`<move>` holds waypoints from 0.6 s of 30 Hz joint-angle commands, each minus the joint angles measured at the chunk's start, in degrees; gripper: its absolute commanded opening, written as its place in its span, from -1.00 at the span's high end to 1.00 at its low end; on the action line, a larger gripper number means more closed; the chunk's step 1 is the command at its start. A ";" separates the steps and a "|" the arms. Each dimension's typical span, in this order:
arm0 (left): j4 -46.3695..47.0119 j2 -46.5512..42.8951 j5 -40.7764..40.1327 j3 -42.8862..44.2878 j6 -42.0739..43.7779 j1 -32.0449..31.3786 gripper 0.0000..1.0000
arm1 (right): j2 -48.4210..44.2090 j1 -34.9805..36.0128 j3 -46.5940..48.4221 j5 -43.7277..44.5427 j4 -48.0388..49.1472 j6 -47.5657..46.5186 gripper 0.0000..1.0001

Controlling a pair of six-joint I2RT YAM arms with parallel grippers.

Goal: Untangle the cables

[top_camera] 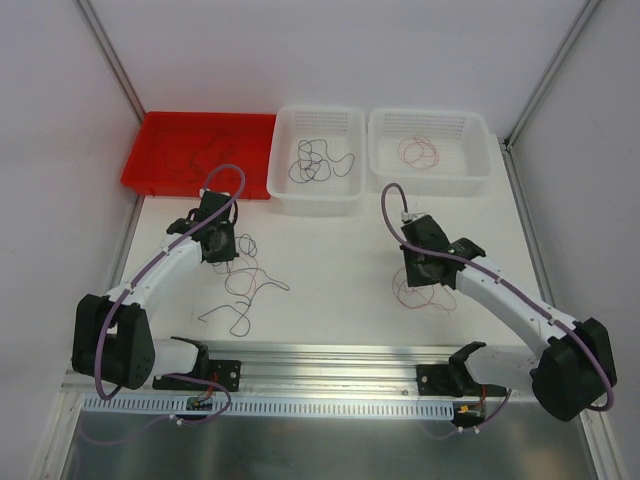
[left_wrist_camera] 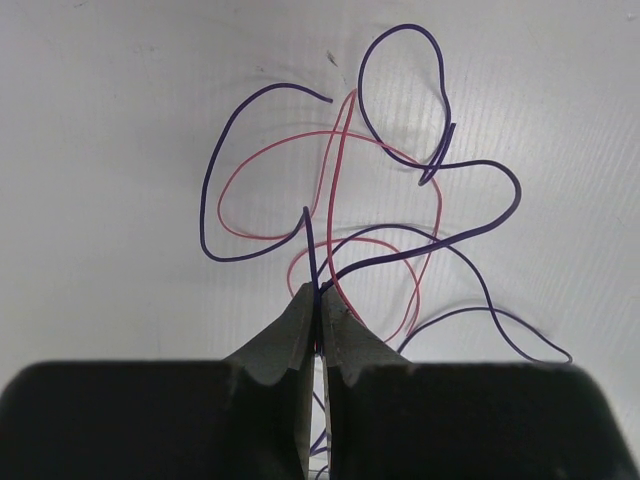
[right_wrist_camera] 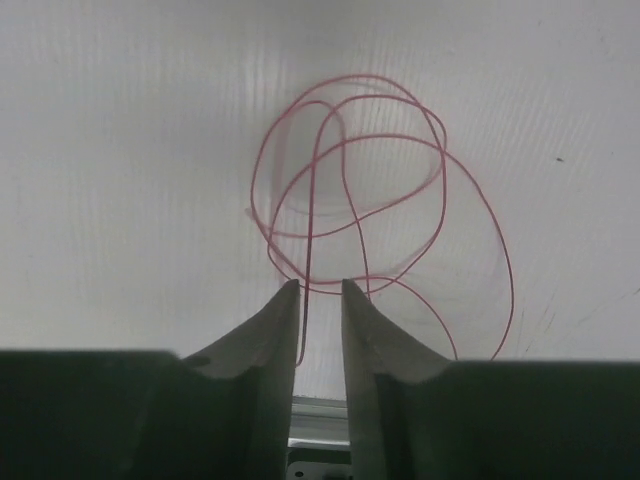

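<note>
Lab test cell — white panels [top_camera: 330,50], aluminium rail [top_camera: 330,358]

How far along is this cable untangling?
Partly done: dark cables lie in the middle basket, red cables in the right basket. In hand: the left end effector pinches a purple cable in a red-and-purple tangle. Left: that tangle, and the red cable loops by the right end effector, its jaws apart.

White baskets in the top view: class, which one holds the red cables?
The right-hand basket, in the far corner, holds red cables; the other white basket, next to the red tray, holds dark cables.
</note>
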 commanded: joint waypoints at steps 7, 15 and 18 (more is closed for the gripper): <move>-0.70 -1.49 2.42 -0.30 0.80 -0.06 0.92 | 6.29 -0.26 -0.55 -3.70 -0.43 2.82 -0.21; -0.70 -1.75 3.12 -0.30 0.89 -0.06 0.88 | 9.63 -0.17 -1.60 -3.96 0.97 3.79 -0.71; -0.70 -1.66 3.30 -0.30 0.89 -0.06 0.88 | 11.30 -0.17 -1.95 -5.28 2.29 3.52 -0.72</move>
